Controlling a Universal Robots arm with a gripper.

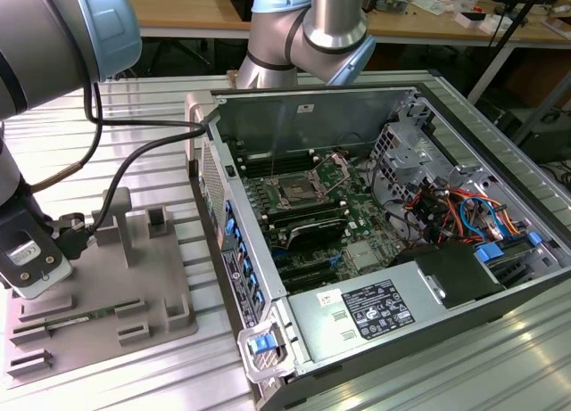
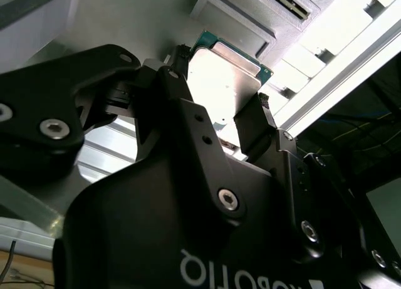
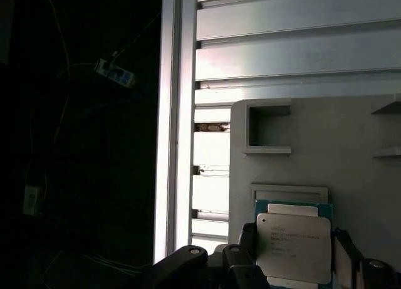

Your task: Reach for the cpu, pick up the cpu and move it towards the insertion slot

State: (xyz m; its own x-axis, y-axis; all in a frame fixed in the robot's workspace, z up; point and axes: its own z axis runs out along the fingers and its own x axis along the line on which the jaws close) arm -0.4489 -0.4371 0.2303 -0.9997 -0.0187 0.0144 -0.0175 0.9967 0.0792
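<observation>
The cpu (image 3: 293, 242), a flat silvery square on a teal board, sits between my gripper's two black fingers (image 3: 247, 239) in both wrist views. My gripper (image 2: 219, 91) is shut on the cpu (image 2: 222, 73), one finger against each opposite edge. It hangs just over the grey fixture plate (image 1: 134, 277), and whether the chip touches the plate cannot be told. In the exterior view my gripper (image 1: 36, 282) is low over the plate's left end. The insertion slot (image 1: 294, 193), a shiny silver frame with its bracket raised, lies on the green board inside the open computer case.
The open computer case (image 1: 393, 215) fills the exterior view's right, its near side wall (image 1: 227, 242) standing between plate and board. Raised blocks (image 1: 156, 222) stand on the fixture plate. A black cable (image 1: 143, 157) loops from the arm towards the case and back to the gripper. The ribbed metal table (image 3: 294, 51) ends beside the plate.
</observation>
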